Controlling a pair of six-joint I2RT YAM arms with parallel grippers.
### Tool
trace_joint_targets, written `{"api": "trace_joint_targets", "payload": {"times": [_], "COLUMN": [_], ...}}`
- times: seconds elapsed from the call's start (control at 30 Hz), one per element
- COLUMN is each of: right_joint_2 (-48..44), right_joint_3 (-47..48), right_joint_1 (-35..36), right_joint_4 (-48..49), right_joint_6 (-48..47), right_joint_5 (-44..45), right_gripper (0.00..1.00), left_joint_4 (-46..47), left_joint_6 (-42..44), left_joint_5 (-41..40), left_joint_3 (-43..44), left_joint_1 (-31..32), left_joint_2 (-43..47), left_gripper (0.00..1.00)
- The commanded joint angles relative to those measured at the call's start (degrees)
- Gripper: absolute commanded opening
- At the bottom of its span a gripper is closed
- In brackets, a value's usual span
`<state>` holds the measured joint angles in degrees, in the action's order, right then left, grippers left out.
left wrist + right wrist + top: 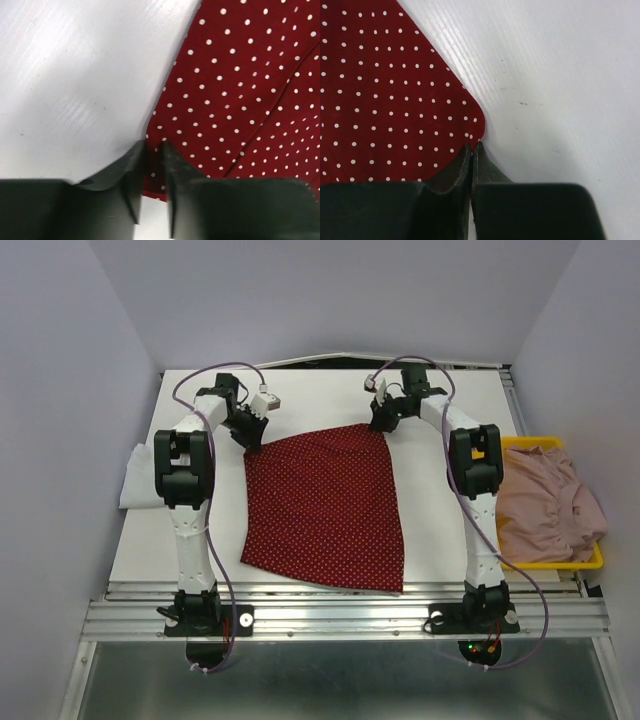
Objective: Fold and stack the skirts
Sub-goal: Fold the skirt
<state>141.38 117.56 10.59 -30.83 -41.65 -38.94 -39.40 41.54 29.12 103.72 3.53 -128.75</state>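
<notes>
Being seen from above are two skirts, two arms, one tray and one white folded item. The dark red skirt (pixel 322 508), dotted with white, is being shown spread flat at the middle of the surface (pixel 440 530). The pink skirt (pixel 545 502) is being carried, crumpled, in the yellow tray (pixel 590 558) at the right edge, well apart from the red one. The white folded item (pixel 138 478) is being shown at the left edge, beside the left arm (pixel 183 470). The left tool (pixel 250 443) is being held at the red skirt's far left corner, and the right tool (pixel 380 424), on the right arm (pixel 476 465), at its far right corner. The white surface is being enclosed by pale, plain walls on three sides, and both arm bases are being carried by a metal rail (pixel 340 618) at the near edge.

From the left wrist, the left tool (pixel 153 145) is being shown with its two dark fingers narrowly apart. A corner of the dark red skirt (pixel 240 90) is lying in that gap. The cloth is not being pinched yet. Bare surface (pixel 75 85) is being shown to the left.

From the right wrist, the right tool (pixel 472 145) is being shown with its fingers pressed to a slit, and the rounded corner of the dark red skirt (pixel 380 100) is being gripped there. Faintly scuffed surface (pixel 555 90) is being shown to the right.
</notes>
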Motion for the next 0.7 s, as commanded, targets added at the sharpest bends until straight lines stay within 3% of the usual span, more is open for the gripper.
{"api": "trace_joint_targets", "payload": {"times": [0.0,0.1,0.4,0.5,0.67], "right_joint_2": [0.7,0.6,3.1,-0.1,-12.8], "right_joint_3": [0.5,2.4,18.2,16.9,4.3], "right_joint_1": [0.6,0.6,-1.2,-1.2,-1.2], "right_joint_4": [3.0,7.6,12.9,13.2,13.2], "right_joint_6": [3.8,7.7,12.7,12.2,9.9], "right_joint_5": [6.1,9.1,14.6,12.8,8.7], "right_gripper": [0.01,0.01,0.01,0.01,0.01], "left_joint_4": [0.1,0.4,8.0,9.2,9.8], "left_joint_6": [-0.2,-1.5,-7.9,-6.7,-2.7], "left_joint_5": [0.3,0.3,-4.6,-4.7,-4.0], "left_joint_3": [0.1,2.1,12.3,14.0,9.4], "left_joint_1": [-0.2,-0.2,-0.2,-0.1,0.3], "left_joint_2": [0.6,0.4,1.7,3.5,11.5], "left_gripper": [0.22,0.0,0.0,0.0,0.0]}}
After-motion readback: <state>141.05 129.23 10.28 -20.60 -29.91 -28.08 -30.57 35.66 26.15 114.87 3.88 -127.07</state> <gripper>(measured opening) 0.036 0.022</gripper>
